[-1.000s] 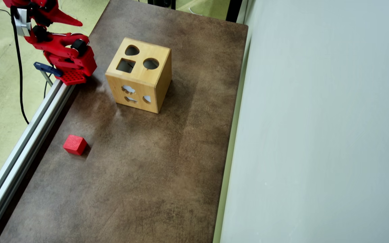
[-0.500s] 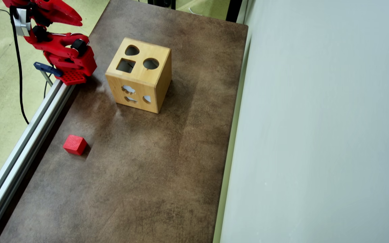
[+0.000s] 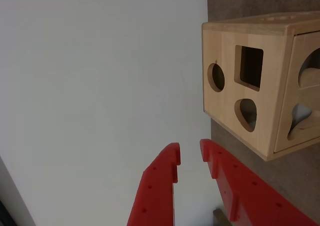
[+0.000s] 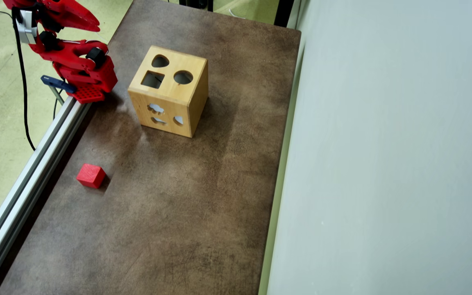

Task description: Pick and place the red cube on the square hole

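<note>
In the overhead view, the wooden box (image 4: pixel 169 91) sits upper centre on the brown table (image 4: pixel 170 213); its square hole (image 4: pixel 153 79) faces up. The red cube (image 4: pixel 91 175) lies lower left, corner-on, unobstructed. The gripper (image 3: pixel 190 155) holds nothing, fingers slightly parted.

One red cube (image 4: pixel 91 175) on the bench (image 4: pixel 187 213), one wooden box (image 4: pixel 169 91), three cut-outs in its top including one square hole (image 4: pixel 153 79), three more in its 6 o'clock side, one red arm (image 4: pixel 70 57)

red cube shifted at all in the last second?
No. The red cube sits at the same spot beside the aluminium rail, wooden box unchanged too.
</note>
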